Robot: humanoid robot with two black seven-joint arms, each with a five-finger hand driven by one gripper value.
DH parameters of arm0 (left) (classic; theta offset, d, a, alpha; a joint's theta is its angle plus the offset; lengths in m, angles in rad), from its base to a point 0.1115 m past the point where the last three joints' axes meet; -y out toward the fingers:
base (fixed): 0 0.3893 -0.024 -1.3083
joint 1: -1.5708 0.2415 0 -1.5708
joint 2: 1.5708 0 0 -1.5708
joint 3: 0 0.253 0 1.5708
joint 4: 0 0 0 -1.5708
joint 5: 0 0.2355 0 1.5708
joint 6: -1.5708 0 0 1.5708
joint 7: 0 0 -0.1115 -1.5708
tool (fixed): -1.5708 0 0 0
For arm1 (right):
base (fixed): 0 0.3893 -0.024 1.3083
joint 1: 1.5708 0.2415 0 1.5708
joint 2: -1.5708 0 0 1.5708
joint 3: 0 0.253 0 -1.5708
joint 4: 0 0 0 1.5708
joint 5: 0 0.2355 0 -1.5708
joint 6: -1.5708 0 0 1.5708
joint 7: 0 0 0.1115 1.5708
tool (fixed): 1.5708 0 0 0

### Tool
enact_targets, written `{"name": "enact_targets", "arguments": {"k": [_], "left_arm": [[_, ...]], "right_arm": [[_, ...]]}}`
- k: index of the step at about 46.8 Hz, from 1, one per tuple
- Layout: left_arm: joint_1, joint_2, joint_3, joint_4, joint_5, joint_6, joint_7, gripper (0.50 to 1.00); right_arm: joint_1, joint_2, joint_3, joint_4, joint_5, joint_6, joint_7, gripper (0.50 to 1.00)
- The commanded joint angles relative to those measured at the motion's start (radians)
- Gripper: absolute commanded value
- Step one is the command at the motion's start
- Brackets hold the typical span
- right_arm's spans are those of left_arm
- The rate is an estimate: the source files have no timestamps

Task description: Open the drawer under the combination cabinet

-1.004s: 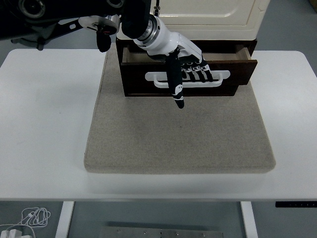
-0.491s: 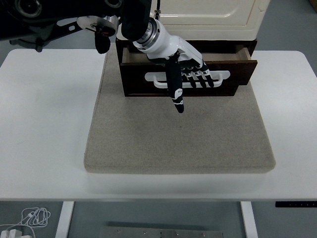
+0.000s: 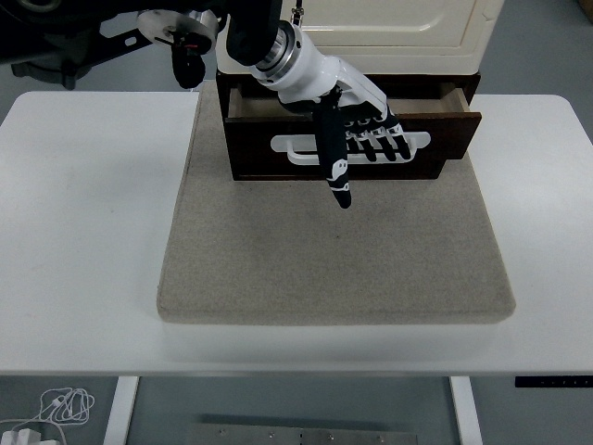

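The dark brown drawer [image 3: 255,148] under the cream cabinet [image 3: 398,28] stands pulled out a little, its inside showing as a thin strip along the top. A white bar handle [image 3: 295,148] runs across its front. My left hand [image 3: 361,134], white and black, reaches in from the upper left and lies on the middle of the handle. Its four fingers [image 3: 375,139] are open and straight in front of the bar, and the thumb [image 3: 335,171] points straight down in front of the drawer. The right arm does not show.
Cabinet and drawer stand at the back of a grey felt mat [image 3: 334,260] on the white table [image 3: 83,232]. The left arm's black upper links [image 3: 185,37] hang over the table's back left. A white cable [image 3: 56,406] lies on the floor at bottom left.
My left hand has slid slightly to the right along the handle and the thumb with it. The drawer front stays where it was.
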Motion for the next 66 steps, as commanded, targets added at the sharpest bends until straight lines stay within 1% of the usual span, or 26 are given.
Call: {"name": "enact_targets", "arguments": {"k": [1,6,9,12,15,18,22,26,30,33,36,41,45,47,52,57,61,64,66], "left_arm": [[0.0,0.004,-0.015,-0.005,-0.007,-0.003,-0.002,1.0],[0.0,0.024,-0.064,-0.015,-0.008,-0.005,-0.011,1.0],[0.006,0.045,-0.139,-0.019,-0.008,-0.014,-0.011,1.0],[0.023,0.068,-0.219,-0.013,-0.008,-0.031,-0.014,1.0],[0.046,0.09,-0.293,-0.009,-0.007,-0.036,-0.019,1.0],[0.074,0.106,-0.369,-0.005,0.001,-0.036,-0.04,1.0],[0.1,0.12,-0.481,0.016,0.005,-0.036,-0.098,1.0],[0.118,0.125,-0.592,0.06,0.007,-0.036,-0.178,1.0],[0.129,0.129,-0.708,0.135,0.005,-0.036,-0.276,1.0],[0.13,0.142,-0.793,0.203,0.005,-0.036,-0.331,1.0],[0.129,0.146,-0.854,0.283,-0.004,-0.036,-0.367,1.0],[0.126,0.149,-0.943,0.425,-0.008,-0.031,-0.405,1.0],[0.126,0.149,-1.002,0.53,-0.008,-0.015,-0.428,1.0],[0.126,0.149,-1.022,0.579,-0.01,0.001,-0.431,1.0],[0.127,0.149,-1.046,0.697,-0.015,0.069,-0.434,1.0],[0.158,0.148,-1.045,0.803,-0.073,0.155,-0.437,1.0],[0.201,0.148,-1.034,0.85,-0.142,0.224,-0.418,1.0],[0.244,0.148,-1.034,0.863,-0.183,0.273,-0.407,1.0],[0.274,0.148,-1.034,0.864,-0.2,0.308,-0.387,1.0]], "right_arm": [[0.0,0.0,0.001,0.0,0.0,0.0,0.0,0.928],[0.0,0.0,-0.001,0.0,0.0,0.0,0.0,0.928],[0.0,0.0,-0.001,0.0,0.0,0.0,0.0,0.928],[0.0,0.0,-0.001,0.0,0.0,0.0,0.0,0.928],[0.0,0.0,0.001,0.0,0.0,0.0,0.0,0.928],[0.0,0.0,-0.001,0.0,0.0,0.0,0.0,0.928],[0.0,0.0,-0.001,0.0,0.0,0.0,0.0,0.928],[0.0,0.0,0.001,0.0,0.0,0.0,0.0,0.928],[0.0,0.0,-0.001,0.0,0.0,0.0,0.0,0.928],[0.0,0.0,0.001,0.0,0.0,0.0,0.0,0.928],[0.0,0.0,-0.001,0.0,0.0,0.0,0.0,0.928],[0.0,0.0,-0.001,0.0,0.0,0.0,0.0,0.928],[0.0,0.0,0.001,0.0,0.0,0.0,0.0,0.928],[0.0,0.0,0.001,0.0,0.0,0.0,0.0,0.928],[0.0,0.0,0.001,0.0,0.0,0.0,0.0,0.928],[0.0,0.0,-0.001,0.0,0.0,0.0,0.0,0.928],[0.0,0.0,0.001,0.0,0.002,0.003,0.0,0.928],[0.0,0.0,0.003,0.0,0.002,0.006,0.0,0.928],[0.0,0.0,0.001,0.005,0.0,0.008,0.0,0.928]]}}
